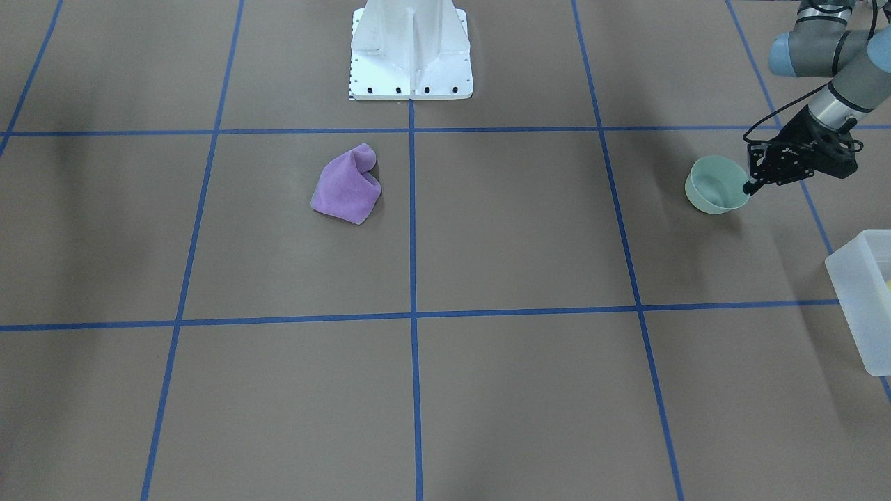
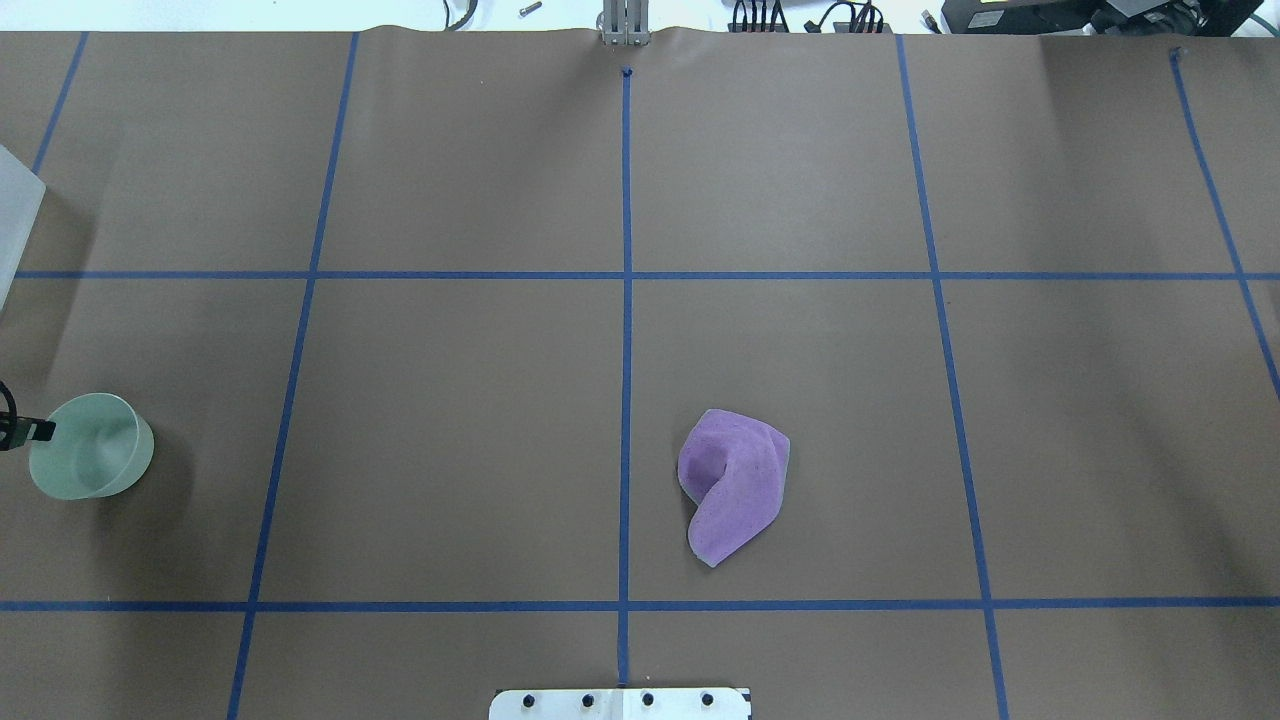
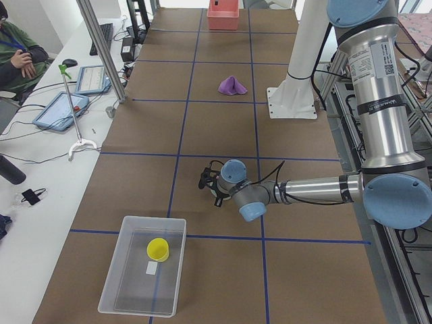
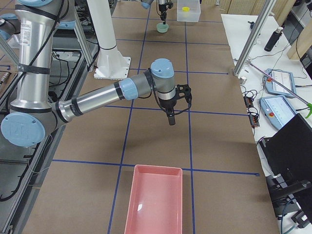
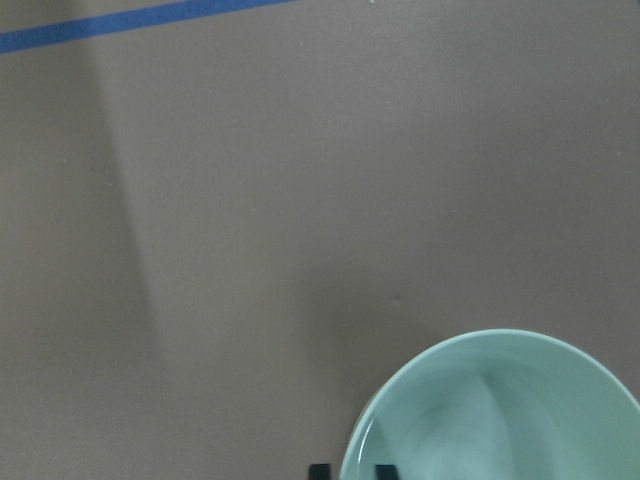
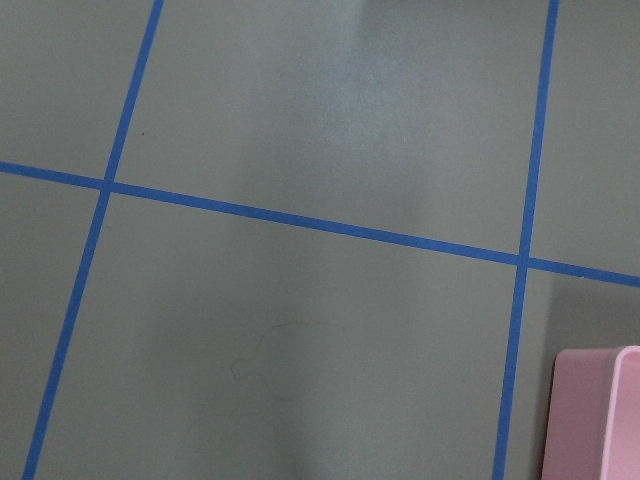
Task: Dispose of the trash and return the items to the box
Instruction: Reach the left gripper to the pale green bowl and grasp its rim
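Observation:
A pale green bowl (image 1: 715, 184) stands on the table at the robot's far left. My left gripper (image 1: 749, 186) is shut on its rim; in the left wrist view its fingertips (image 5: 319, 470) straddle the rim of the bowl (image 5: 500, 410). The frosted box (image 3: 111, 270) stands beyond it and holds a pale-yellow cup (image 3: 158, 250). My right gripper (image 4: 171, 120) hovers over bare table and shows only in the exterior right view, where it is wide open.
A crumpled purple cloth (image 1: 346, 186) lies near the robot's base (image 1: 411, 62). A pink tray (image 4: 155, 204) stands at the table's right end, its corner in the right wrist view (image 6: 595, 415). Blue tape lines grid the brown table.

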